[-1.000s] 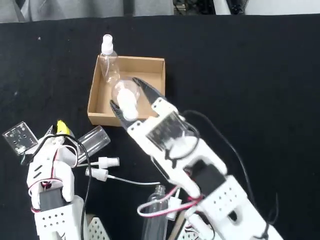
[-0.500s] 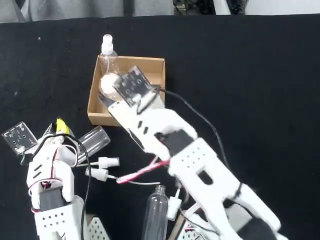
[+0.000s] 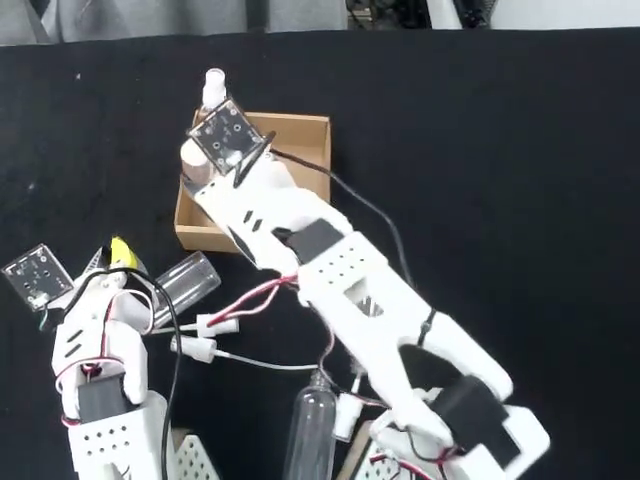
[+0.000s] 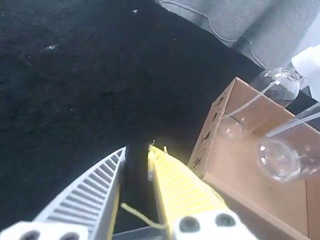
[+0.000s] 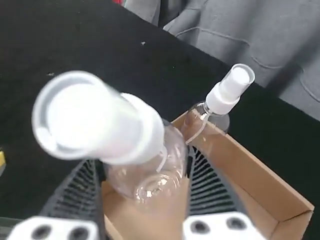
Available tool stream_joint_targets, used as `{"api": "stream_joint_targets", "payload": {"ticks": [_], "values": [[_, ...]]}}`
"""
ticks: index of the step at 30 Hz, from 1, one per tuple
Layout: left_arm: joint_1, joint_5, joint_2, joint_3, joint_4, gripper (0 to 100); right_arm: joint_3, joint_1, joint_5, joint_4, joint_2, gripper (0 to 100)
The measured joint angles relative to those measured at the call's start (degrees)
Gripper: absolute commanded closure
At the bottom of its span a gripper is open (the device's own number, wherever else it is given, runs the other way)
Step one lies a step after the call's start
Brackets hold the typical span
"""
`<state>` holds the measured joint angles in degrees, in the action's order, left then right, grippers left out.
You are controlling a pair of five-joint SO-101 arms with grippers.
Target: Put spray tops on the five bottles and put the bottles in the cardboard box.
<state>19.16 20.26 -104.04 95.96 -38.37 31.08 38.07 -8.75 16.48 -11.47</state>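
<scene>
My right gripper (image 5: 145, 172) is shut on a clear bottle (image 5: 150, 175) with a white spray top (image 5: 95, 117), held over the left part of the cardboard box (image 3: 300, 135). A second capped bottle (image 3: 213, 88) stands in the box's far left corner (image 5: 220, 97). The right arm (image 3: 330, 270) stretches across the table to the box. My left gripper (image 4: 137, 165) hovers low near the box's front left corner, slightly open and empty. An uncapped bottle (image 3: 187, 279) lies next to it. Two loose spray tops (image 3: 214, 324) with tubes lie nearby.
Another uncapped bottle (image 3: 310, 435) lies at the front edge by the right arm's base. A thin tube (image 3: 270, 365) trails over the black cloth. The table's right half is bare cloth (image 3: 500, 180).
The right arm swung left and farther over the box, carrying the capped bottle toward the far left corner, its wrist turning over it. The left arm stayed still.
</scene>
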Motion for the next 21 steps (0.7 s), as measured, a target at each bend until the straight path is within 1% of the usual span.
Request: {"api": "stream_joint_targets", "payload": {"ticks": [4, 6, 15, 21], "values": [[0.0, 0.0, 0.0, 0.0, 0.0, 93, -1.23, -0.26, 6.68, -2.2, 3.16, 98.3], [0.0, 0.0, 0.0, 0.0, 0.0, 93, -1.23, -0.7, 8.7, -4.04, 4.66, 98.3], [0.0, 0.0, 0.0, 0.0, 0.0, 93, -1.23, -4.31, 9.93, -12.4, 11.52, 98.2], [0.0, 0.0, 0.0, 0.0, 0.0, 93, -1.23, -4.84, 9.93, -16.62, 15.74, 98.2]]}}
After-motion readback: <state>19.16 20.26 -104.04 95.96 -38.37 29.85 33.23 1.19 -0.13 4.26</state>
